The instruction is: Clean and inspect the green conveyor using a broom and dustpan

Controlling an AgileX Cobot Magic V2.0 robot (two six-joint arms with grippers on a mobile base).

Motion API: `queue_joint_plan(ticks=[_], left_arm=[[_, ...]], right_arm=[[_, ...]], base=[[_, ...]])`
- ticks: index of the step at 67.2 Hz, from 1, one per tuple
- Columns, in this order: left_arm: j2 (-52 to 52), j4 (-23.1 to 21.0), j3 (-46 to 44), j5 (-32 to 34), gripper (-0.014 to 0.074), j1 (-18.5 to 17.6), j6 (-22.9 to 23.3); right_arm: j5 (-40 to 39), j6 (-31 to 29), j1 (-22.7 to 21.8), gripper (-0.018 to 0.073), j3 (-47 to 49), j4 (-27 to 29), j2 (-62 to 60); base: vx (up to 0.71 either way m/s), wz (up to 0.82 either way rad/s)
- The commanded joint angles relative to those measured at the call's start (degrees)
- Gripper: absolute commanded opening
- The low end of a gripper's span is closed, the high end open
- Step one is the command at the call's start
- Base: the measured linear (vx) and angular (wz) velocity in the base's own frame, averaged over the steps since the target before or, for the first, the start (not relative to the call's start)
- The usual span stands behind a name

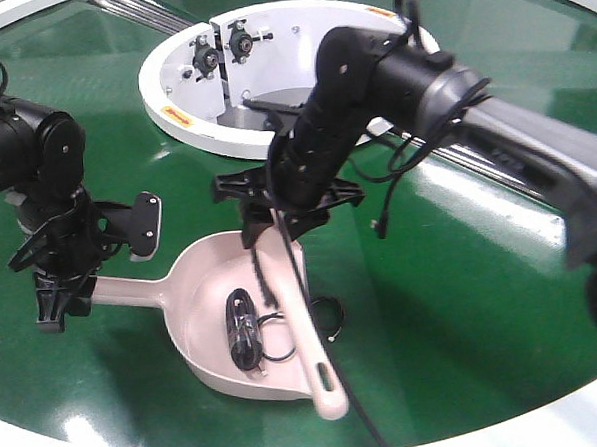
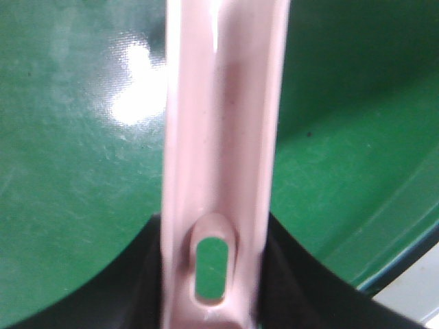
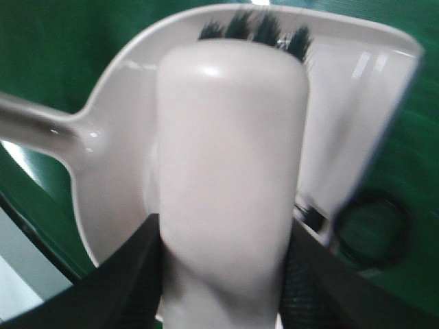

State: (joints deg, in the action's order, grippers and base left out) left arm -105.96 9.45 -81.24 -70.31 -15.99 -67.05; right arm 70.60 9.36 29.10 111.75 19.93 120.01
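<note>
The green conveyor (image 1: 472, 284) fills the front view. The beige-pink dustpan (image 1: 207, 293) lies on the belt with its handle pointing left. My left gripper (image 1: 66, 286) is shut on the handle end; in the left wrist view the slotted handle (image 2: 219, 137) runs up between the dark jaws of the left gripper (image 2: 212, 274). My right gripper (image 1: 278, 220) is shut on the broom (image 1: 309, 333), which slants along the pan's right side, its slotted end toward the front. In the right wrist view the broom's back (image 3: 230, 151) sits between the jaws of the right gripper (image 3: 223, 274), bristles over the pan (image 3: 116, 137).
A tangle of black cable (image 1: 246, 331) lies inside the dustpan. A loop of black cable (image 1: 330, 317) lies on the belt just right of it and also shows in the right wrist view (image 3: 374, 229). The white central ring (image 1: 188, 119) is behind. The white outer rim (image 1: 39, 432) runs along the front.
</note>
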Motion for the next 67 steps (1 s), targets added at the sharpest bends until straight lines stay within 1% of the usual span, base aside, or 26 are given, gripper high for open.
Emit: queue_joint_plan(ticks=[1,15,24,36,48,53,67], left_arm=[[2.92,-0.91,-1.46,-1.71,-0.0006,-0.52,0.86],[2.92,-0.91,-1.46,-1.71,-0.0006,-0.52,0.86],[2.92,-0.91,-1.46,-1.71,-0.0006,-0.52,0.86],[2.92,-0.91,-1.46,-1.71,-0.0006,-0.52,0.86],[2.92,-0.90,-1.46,-1.74,-0.0006,-0.52,0.86],[2.92,-0.90,-1.46,-1.74,-0.0006,-0.52,0.86],[2.92,-0.90,-1.46,-1.74,-0.0006,-0.52,0.86]], right_arm=[[3.32,0.04,-2.04,-0.0002,-3.43,-1.81,-7.01],[3.32,-0.88,-6.25,-0.0002,-12.42,-6.15,-11.35],[3.32,-1.90,-8.19,-0.0002,-15.20,-7.20,-11.54],[3.32,-2.04,-9.43,-0.0002,-16.94,-8.70,-10.14],[3.32,-2.62,-9.48,-0.0002,-16.94,-7.54,-6.77],[3.32,-3.81,-9.48,-0.0002,-16.94,-6.48,-5.28],[3.32,-5.21,-9.48,-0.0002,-16.87,-1.49,-1.24]], base=[[0.00,0.00],[0.00,0.00],[0.00,0.00],[0.00,0.00],[0.00,0.00],[0.00,0.00],[0.00,0.00]])
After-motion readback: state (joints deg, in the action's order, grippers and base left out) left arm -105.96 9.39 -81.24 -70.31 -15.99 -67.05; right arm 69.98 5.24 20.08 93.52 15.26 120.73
